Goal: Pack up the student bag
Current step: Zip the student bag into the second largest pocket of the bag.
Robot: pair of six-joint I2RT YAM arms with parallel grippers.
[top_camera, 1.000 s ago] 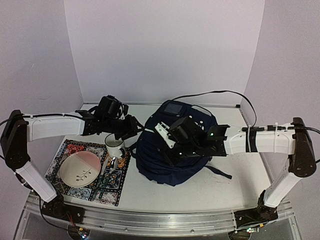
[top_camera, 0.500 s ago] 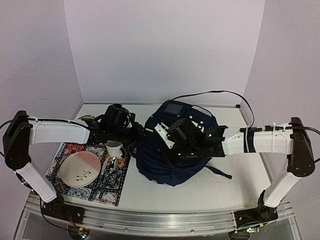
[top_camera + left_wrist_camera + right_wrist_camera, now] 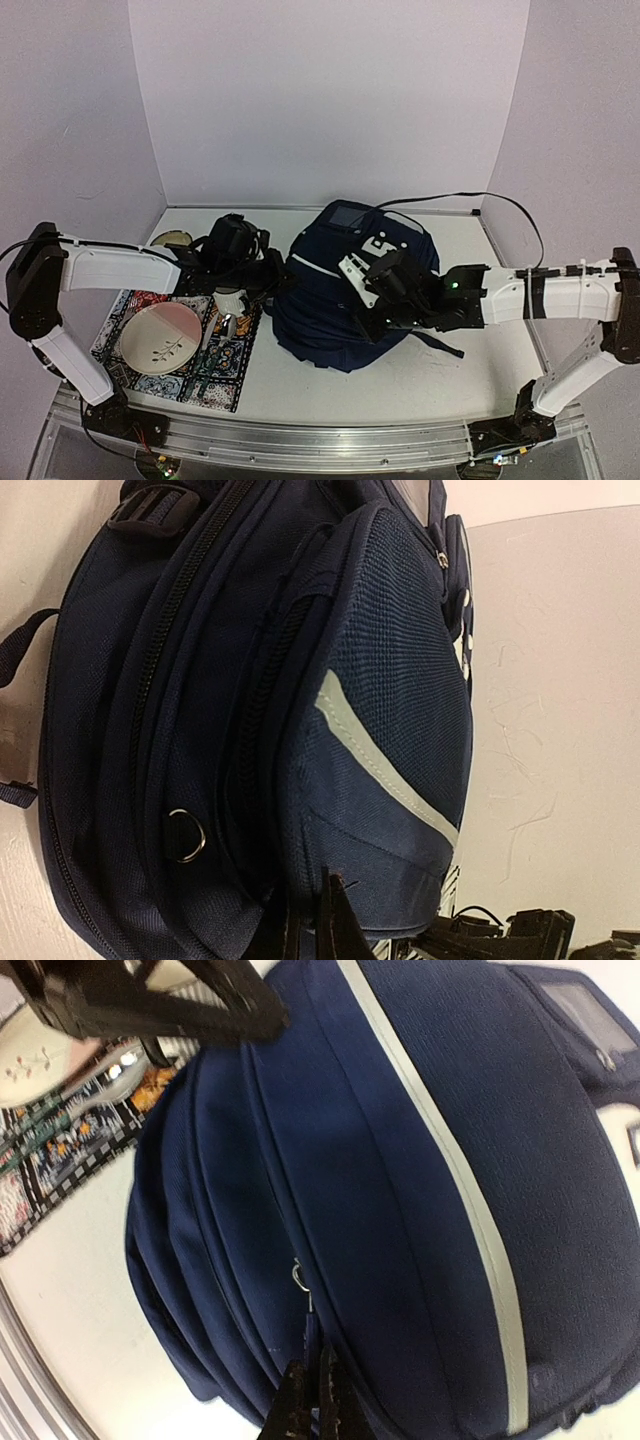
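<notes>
The student bag (image 3: 330, 300) is a dark navy backpack with a white stripe and a grey-blue panel, lying in the middle of the table. My left gripper (image 3: 281, 281) is at its left side. In the left wrist view the fingers (image 3: 305, 925) are closed together on a fold of the bag's fabric (image 3: 380, 730) beside a zip line. My right gripper (image 3: 378, 300) is over the bag's near right part. In the right wrist view it (image 3: 310, 1390) is shut on the strap of a zipper pull (image 3: 300, 1278) on the bag (image 3: 420, 1160).
A patterned mat (image 3: 140, 378) lies left of the bag with a pink plate (image 3: 160, 336) and a white mug (image 3: 229, 301) on it. A dark round object (image 3: 170, 239) sits behind the left arm. A black cable (image 3: 440, 196) arcs behind the bag.
My left gripper has moved only a little and is still at the bag's left side. My right arm has drawn back to the right and nearer, its gripper still low on the bag.
</notes>
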